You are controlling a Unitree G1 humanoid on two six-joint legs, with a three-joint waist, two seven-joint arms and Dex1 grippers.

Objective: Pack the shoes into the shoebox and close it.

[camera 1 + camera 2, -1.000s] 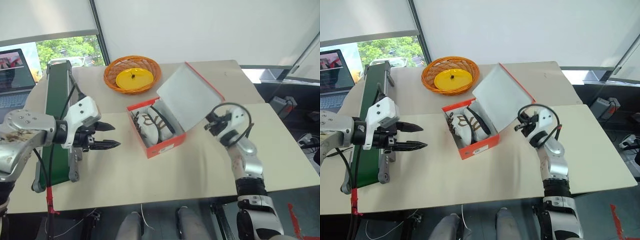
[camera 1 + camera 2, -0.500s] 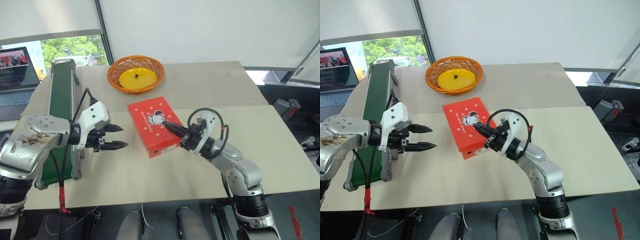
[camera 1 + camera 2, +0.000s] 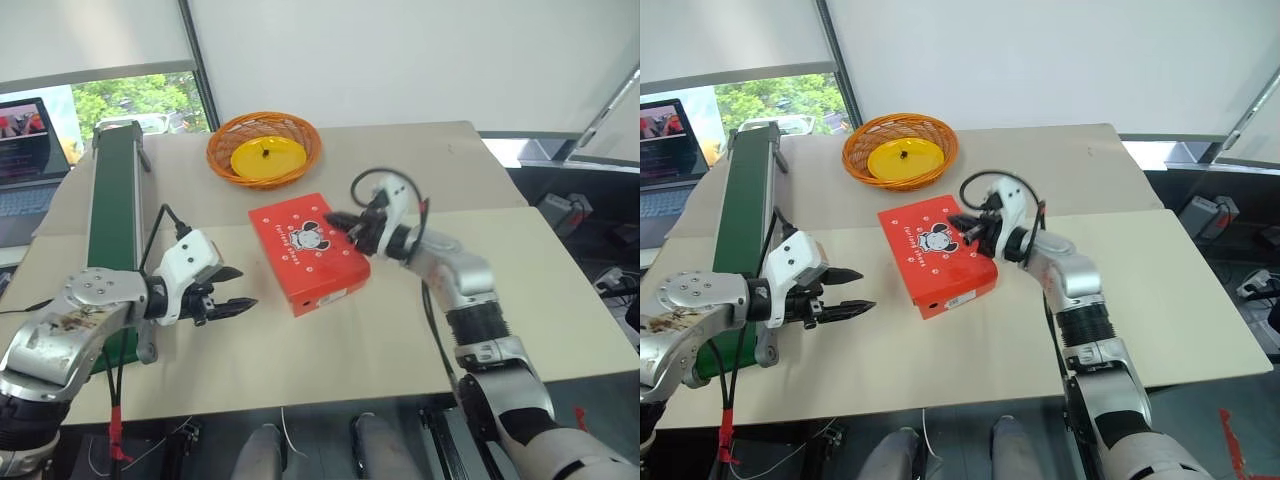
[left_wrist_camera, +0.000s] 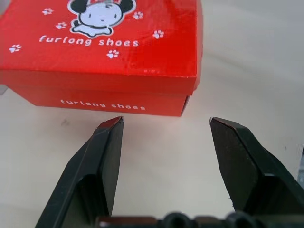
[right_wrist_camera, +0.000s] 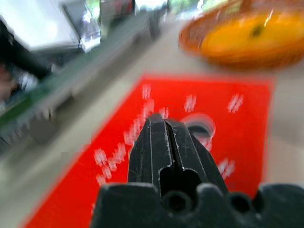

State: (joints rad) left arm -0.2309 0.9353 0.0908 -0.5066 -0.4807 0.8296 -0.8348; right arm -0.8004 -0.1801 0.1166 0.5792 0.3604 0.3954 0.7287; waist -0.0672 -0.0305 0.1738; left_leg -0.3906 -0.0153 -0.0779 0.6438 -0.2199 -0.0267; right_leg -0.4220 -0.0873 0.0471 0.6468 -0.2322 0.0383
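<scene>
Lid down on the shoebox, right tool moving quickly over its top.

The red shoebox (image 3: 308,250) sits mid-frame on the table (image 3: 420,330) with its lid flat, so the shoes are presumably inside; I'd judge the job nearly done. The right tool (image 3: 340,220), fingers pressed together, is over the lid's right edge, likely to press it home, though I can't tell if it touches. The left tool (image 3: 237,288), fingers spread and empty, hovers lower left just beside the box's side, perhaps ready to steady it. An orange basket (image 3: 264,149) with a yellow plate (image 3: 268,157) sits above, a green conveyor (image 3: 112,230) at left; neither blocks anything.
</scene>
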